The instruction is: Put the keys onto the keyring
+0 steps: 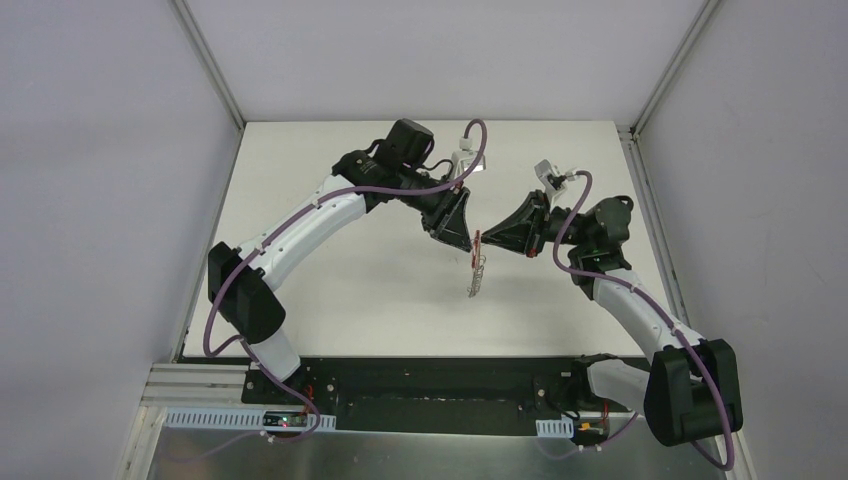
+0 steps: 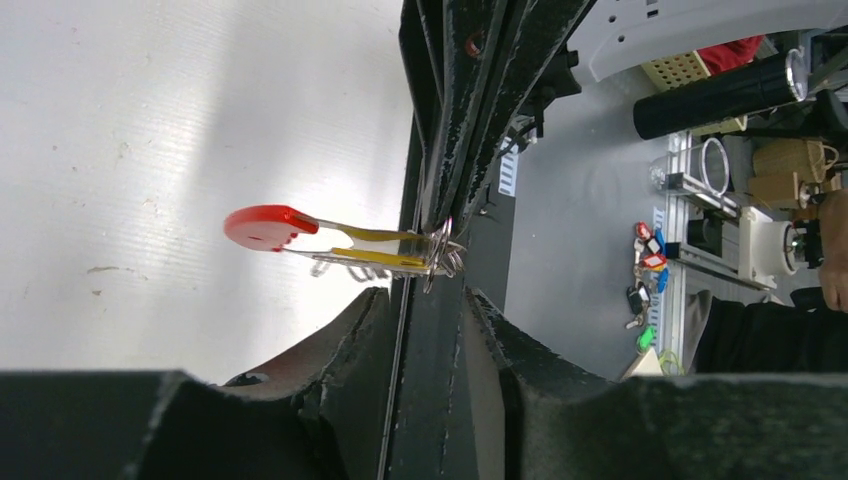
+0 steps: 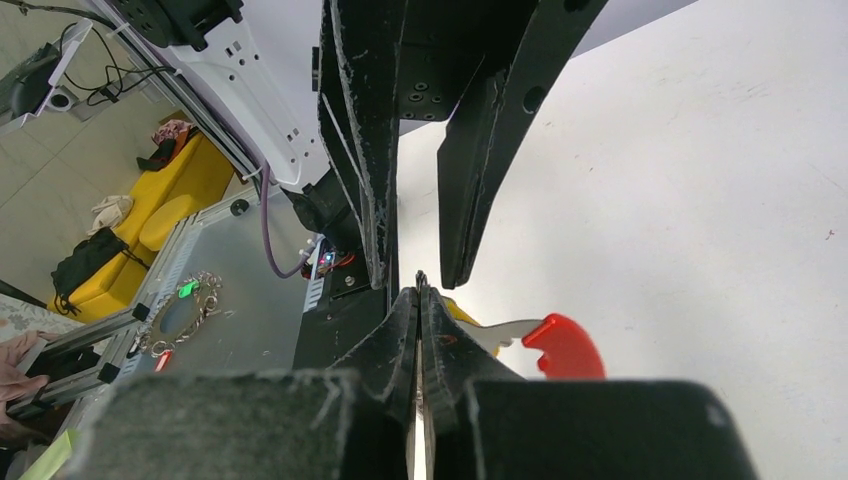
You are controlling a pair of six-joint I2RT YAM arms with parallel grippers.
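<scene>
Both grippers meet above the middle of the white table (image 1: 330,280). The keyring (image 1: 477,272) hangs between them, its silvery chain dangling. In the left wrist view its red end (image 2: 265,227) sticks out to the left, with chain loops (image 2: 350,268) below. The key's yellow head (image 2: 385,260) lies by small silver rings (image 2: 447,255). My right gripper (image 3: 418,295) is shut on the thin metal of the keyring, with the red end (image 3: 563,345) beside it. My left gripper (image 2: 428,295) is open. Its fingers (image 3: 365,150) are just short of the right gripper's tip.
The black base plate (image 1: 430,385) and the arm bases run along the near edge. Grey enclosure walls and aluminium posts (image 1: 210,70) bound the table on three sides. A bunch of coloured keys (image 2: 645,270) lies on a bench outside the cell.
</scene>
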